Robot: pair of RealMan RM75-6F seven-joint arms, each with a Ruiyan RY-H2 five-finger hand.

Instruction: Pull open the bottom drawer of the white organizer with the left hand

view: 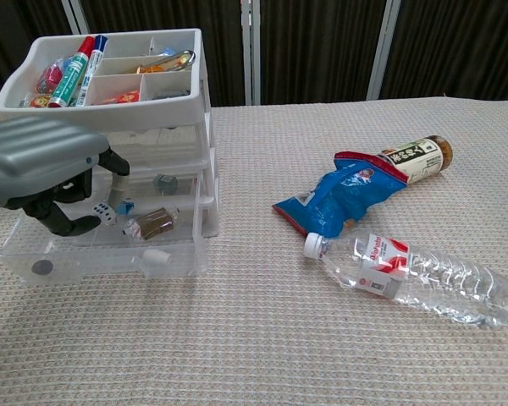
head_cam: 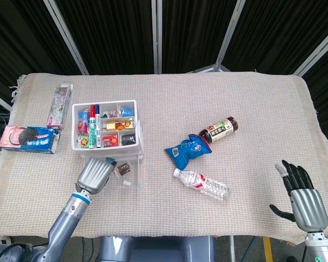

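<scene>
The white organizer [head_cam: 105, 126] stands at the table's left, its top tray [view: 110, 93] filled with markers and small items. Its clear bottom drawer [view: 102, 260] is pulled out toward me, with a wrapped brown candy and other bits inside; in the head view the drawer [head_cam: 129, 179] juts in front of the unit. My left hand [view: 41, 169] hovers over the drawer's left front, fingers curled in, with a white spotted die in its grasp; the same left hand [head_cam: 95, 173] also shows in the head view. At the near right edge my right hand [head_cam: 303, 197] is raised with fingers spread, holding nothing.
A clear water bottle [head_cam: 203, 184] lies in the middle, with a blue snack bag [head_cam: 188, 148] and a dark sauce bottle [head_cam: 221, 129] behind it. An Oreo pack [head_cam: 30, 139] and a pink box [head_cam: 60, 105] sit left of the organizer.
</scene>
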